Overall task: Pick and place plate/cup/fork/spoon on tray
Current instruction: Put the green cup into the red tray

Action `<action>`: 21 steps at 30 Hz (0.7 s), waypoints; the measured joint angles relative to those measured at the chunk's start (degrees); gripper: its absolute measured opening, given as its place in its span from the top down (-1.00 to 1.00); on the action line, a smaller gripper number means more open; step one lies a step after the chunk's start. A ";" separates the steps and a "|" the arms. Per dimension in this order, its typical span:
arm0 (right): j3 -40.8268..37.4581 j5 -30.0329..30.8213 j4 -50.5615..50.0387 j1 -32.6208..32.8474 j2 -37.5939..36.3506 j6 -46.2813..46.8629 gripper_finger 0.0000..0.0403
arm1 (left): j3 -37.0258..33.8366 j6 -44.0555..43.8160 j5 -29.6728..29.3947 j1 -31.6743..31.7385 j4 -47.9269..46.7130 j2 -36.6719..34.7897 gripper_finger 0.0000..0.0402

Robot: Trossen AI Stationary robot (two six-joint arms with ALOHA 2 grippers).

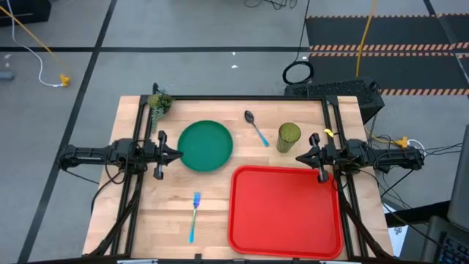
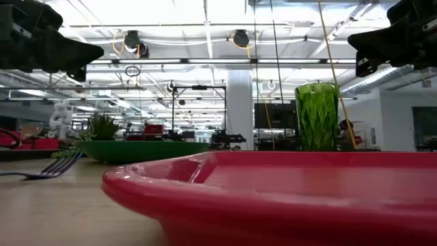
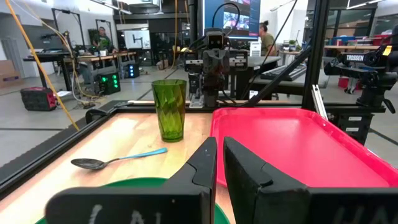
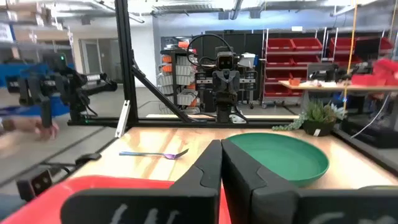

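The dark-green plate (image 1: 205, 145) lies flat on the wooden table, left of centre. The spoon (image 1: 256, 127) lies to its right, and the green cup (image 1: 288, 137) stands upright just right of the spoon. The red tray (image 1: 286, 209) lies at the near right. The fork (image 1: 194, 215) lies to the tray's left. My left gripper (image 1: 180, 155) is shut and empty, raised over the plate's left rim (image 3: 124, 183). My right gripper (image 1: 297, 158) is shut and empty, raised over the tray's far edge, just nearer than the cup.
A small potted plant (image 1: 158, 103) stands at the table's far left corner. Black frame rails (image 1: 242, 97) run along the far edge and both sides. Bare wood shows between the fork and the plate.
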 joint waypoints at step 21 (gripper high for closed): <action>-0.01 0.05 2.07 0.01 0.02 -1.56 1.00 | 0.00 0.00 0.00 0.00 0.00 0.00 0.84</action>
